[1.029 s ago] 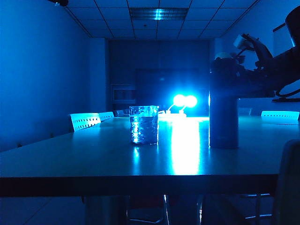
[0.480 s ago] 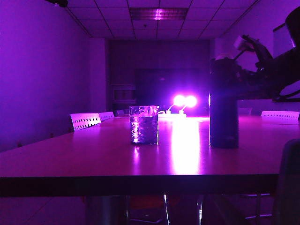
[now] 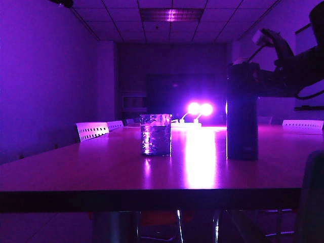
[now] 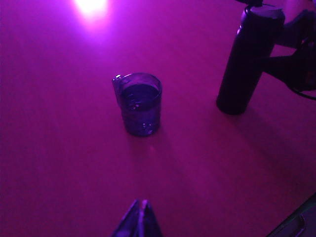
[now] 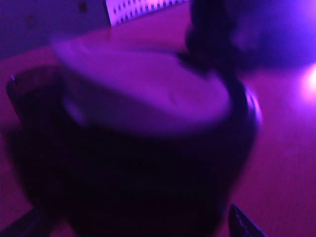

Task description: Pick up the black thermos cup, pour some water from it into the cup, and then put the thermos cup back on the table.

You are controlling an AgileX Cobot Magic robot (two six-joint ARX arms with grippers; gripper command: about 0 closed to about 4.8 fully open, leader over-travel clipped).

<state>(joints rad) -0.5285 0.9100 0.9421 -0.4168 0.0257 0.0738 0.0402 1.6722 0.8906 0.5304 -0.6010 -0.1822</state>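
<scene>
The black thermos cup (image 3: 242, 111) stands upright on the table (image 3: 76, 172), right of the middle. My right gripper (image 3: 255, 83) reaches in from the right at its upper part and is open. In the right wrist view the thermos cup (image 5: 148, 148) fills the space between the spread fingers of the right gripper (image 5: 133, 224), with gaps on both sides. The cup (image 3: 155, 134), a dimpled clear glass holding some water, stands to the left of the thermos cup. My left gripper (image 4: 142, 203) hovers shut above the table, short of the cup (image 4: 140, 103) and the thermos cup (image 4: 244, 64).
The room is dark under purple light. Two bright lamps (image 3: 200, 109) glare at the table's far end. White chair backs (image 3: 92, 130) line the left side and another (image 3: 302, 124) the right. A dark chair back (image 3: 311, 202) rises at the near right corner.
The light turned from blue to purple. My right gripper's jaws spread apart off the thermos cup and its wrist tipped up a little. Thermos cup, cup and left gripper stayed put.
</scene>
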